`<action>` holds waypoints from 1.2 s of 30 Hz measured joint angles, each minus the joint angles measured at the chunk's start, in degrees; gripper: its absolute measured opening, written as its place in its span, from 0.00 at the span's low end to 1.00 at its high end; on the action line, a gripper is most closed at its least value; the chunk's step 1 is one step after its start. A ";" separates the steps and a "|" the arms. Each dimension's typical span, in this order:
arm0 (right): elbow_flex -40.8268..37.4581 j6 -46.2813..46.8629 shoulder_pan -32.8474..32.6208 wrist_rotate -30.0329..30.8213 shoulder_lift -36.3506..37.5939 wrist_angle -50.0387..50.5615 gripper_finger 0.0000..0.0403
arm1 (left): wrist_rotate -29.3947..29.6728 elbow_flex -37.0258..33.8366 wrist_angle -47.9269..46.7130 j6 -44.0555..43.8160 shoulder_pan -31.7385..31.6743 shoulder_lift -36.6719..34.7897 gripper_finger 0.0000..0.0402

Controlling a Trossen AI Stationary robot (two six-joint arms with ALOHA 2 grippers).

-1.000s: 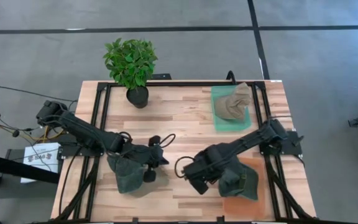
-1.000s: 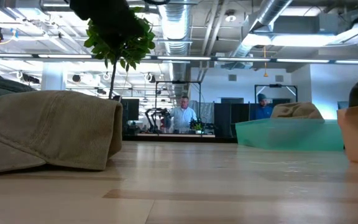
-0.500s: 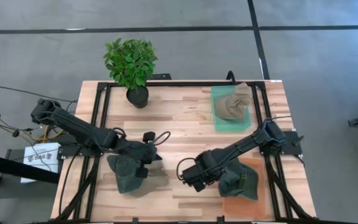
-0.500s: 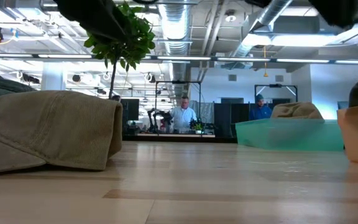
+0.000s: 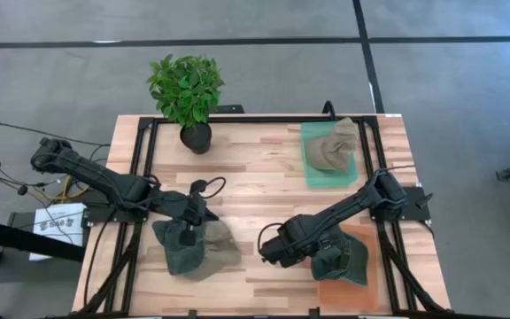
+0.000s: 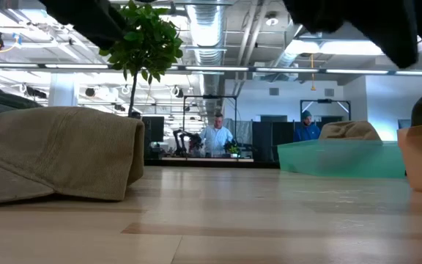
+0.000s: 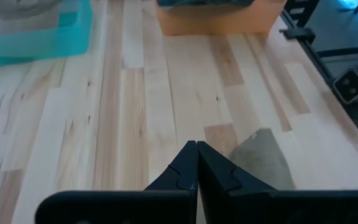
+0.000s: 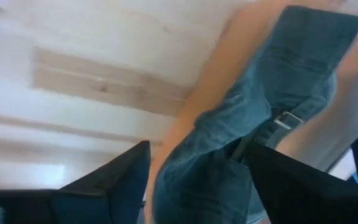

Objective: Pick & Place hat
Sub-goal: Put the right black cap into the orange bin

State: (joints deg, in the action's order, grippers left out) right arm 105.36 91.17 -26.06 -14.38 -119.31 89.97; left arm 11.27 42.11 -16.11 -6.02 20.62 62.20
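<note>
A dark green hat (image 8: 253, 118) lies in the orange tray (image 5: 354, 285) at the near right, its back strap and buckle (image 8: 283, 119) showing. My right gripper (image 8: 197, 148) stands open over it, one finger on either side; in the high view this gripper (image 5: 324, 257) is at the tray's left edge. At the near left a khaki hat (image 5: 218, 252) and another dark green hat (image 5: 177, 255) lie on the table. My left gripper (image 5: 187, 235) is shut over them, holding nothing (image 7: 196, 149). My right gripper's open fingers (image 8: 272, 168) stand level on either side of the dark green hat's strap end (image 8: 260, 134), coming from the table's right. The hat rests in the orange tray. Whether a finger still touches the cloth, I cannot tell.
A teal tray (image 5: 328, 173) at the far right holds another khaki hat (image 5: 333, 146). A potted plant (image 5: 187, 93) stands at the far left. Bare wood lies between the two arms (image 5: 255, 186). People show in the room beyond the table (image 6: 216, 136).
My left gripper has drawn back toward the table's left edge, still shut, and the khaki hat beneath it now shows more. My right arm has stayed by the orange tray, and the dark green hat lies there as before.
</note>
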 joint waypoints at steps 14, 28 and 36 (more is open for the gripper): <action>-5.38 3.25 -1.67 -3.65 -0.04 -0.58 0.35 | -0.02 -0.57 -0.09 -1.27 0.11 -0.68 0.00; -5.38 6.35 -1.91 -1.65 -0.02 -4.69 0.25 | -0.04 -0.57 -0.04 -1.36 0.11 -0.68 0.00; -5.38 6.37 -2.82 -1.59 0.00 -4.65 0.40 | -0.06 -0.57 -0.05 -1.97 0.11 -0.68 0.00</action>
State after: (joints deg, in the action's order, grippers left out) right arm 99.98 97.54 -28.88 -15.97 -119.31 85.32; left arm 11.21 41.54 -16.16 -7.99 20.73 61.52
